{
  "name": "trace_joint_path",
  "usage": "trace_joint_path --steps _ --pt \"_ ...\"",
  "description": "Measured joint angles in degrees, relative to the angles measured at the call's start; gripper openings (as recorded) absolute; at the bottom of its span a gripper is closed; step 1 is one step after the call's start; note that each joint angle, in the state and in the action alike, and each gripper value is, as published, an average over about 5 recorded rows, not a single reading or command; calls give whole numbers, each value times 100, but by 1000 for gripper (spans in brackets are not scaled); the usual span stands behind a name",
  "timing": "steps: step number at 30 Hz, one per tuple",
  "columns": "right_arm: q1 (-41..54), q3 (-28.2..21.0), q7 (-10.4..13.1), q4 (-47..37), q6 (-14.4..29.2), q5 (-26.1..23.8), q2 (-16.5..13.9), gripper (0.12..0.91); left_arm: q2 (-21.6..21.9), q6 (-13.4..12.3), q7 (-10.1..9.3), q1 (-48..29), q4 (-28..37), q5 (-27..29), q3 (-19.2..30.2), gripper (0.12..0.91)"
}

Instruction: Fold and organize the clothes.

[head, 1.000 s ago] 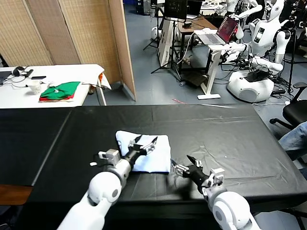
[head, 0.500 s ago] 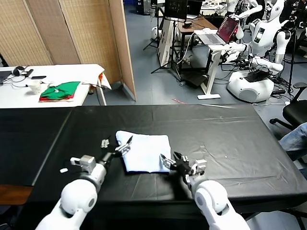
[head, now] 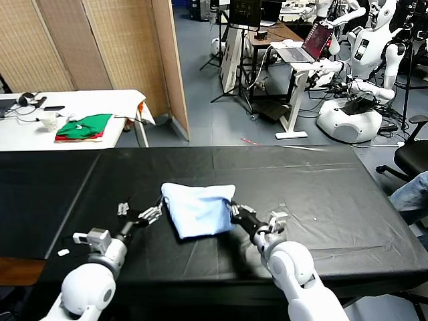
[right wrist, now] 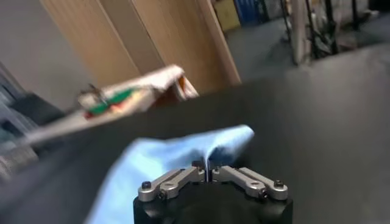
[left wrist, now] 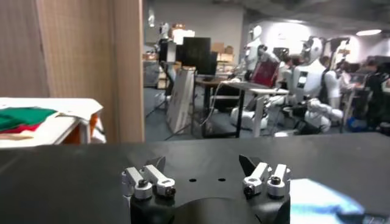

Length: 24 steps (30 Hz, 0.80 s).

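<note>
The clothes, one pale sky-blue T-shirt (head: 196, 210), lie folded small on the black table (head: 301, 177). My right gripper (head: 232, 206) is at the shirt's right edge and shut on a pinch of the cloth, which rises a little there. In the right wrist view the blue cloth (right wrist: 164, 159) runs into the closed jaws of that gripper (right wrist: 208, 174). My left gripper (head: 141, 213) hovers just left of the shirt, open and holding nothing. The left wrist view shows its fingers spread (left wrist: 204, 165) over bare table, with the shirt (left wrist: 320, 199) off to one side.
A white side table (head: 100, 99) at the back left carries folded green-and-red garments (head: 83, 127). A wooden screen (head: 107, 43) stands behind it. Beyond the black table are desks, other robots (head: 364, 60) and a chair (head: 411, 157).
My left gripper drew back leftward off the shirt and stayed open. My right gripper moved in to the shirt's right edge and shut on it, and that edge has lifted.
</note>
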Motion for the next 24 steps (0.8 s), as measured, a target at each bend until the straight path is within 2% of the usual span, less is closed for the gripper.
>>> trace_joint_path --steps 4,7,14,19,24 --pt "38 293 387 -82 -207 -698 -97 156 -39 -44 9 52 35 71 -48 907" --pt "-59 599 482 -130 -307 -1174 -209 156 -89 -97 20 79 82 146 -42 907" --pt "-224 1138 720 -125 -390 -1812 -359 156 -170 -166 36 45 185 267 95 907" --pt "-213 1413 728 -263 -453 -2245 -473 156 -208 -228 54 30 266 320 176 907" --pt "-244 1592 425 -356 -617 -2504 -606 179 -232 -307 95 51 355 359 203 907"
